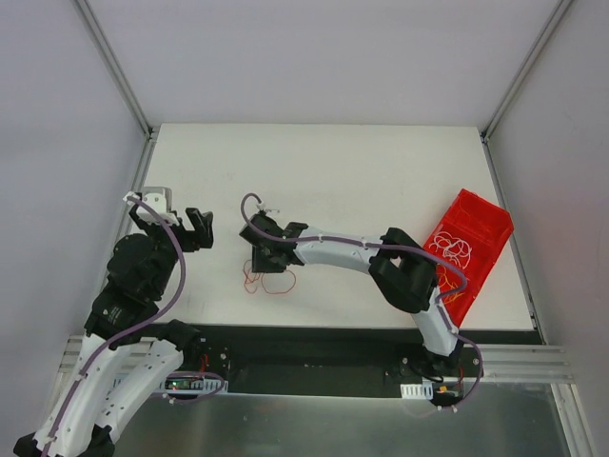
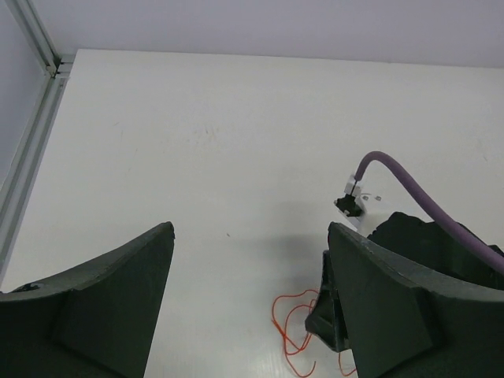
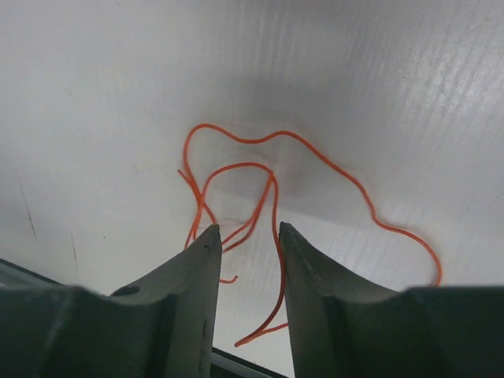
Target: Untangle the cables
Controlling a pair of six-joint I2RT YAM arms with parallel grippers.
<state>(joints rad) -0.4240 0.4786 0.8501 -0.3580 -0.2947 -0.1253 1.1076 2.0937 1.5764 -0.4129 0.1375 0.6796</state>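
Top external view: the white table (image 1: 381, 181) takes up the middle of the scene. The left arm (image 1: 133, 286) rises at the table's left edge. The right arm (image 1: 409, 276) reaches from its base leftward across the near part of the table.

A red bin (image 1: 495, 221) sits askew at the table's right edge, just beside the right arm's elbow. A heap of whitish and yellow-orange cables (image 1: 452, 249) lies inside it.

The left gripper (image 1: 202, 228) hangs above the left part of the table, apart from every cable. In the left wrist view its fingers (image 2: 102, 307) are spread wide with nothing between them.

The right gripper (image 1: 271, 259) points down directly over a loose red-orange cable (image 3: 346, 179). This cable lies in loops on the table near the front edge, nearer to the right gripper than to the left one.

In the right wrist view the right gripper's jaws stand a narrow gap apart, above the table. Strands of the red-orange cable run beneath that gap, and neither pad appears to touch them. The thin strands cross one another in several places, and one long loop swings out to the side.
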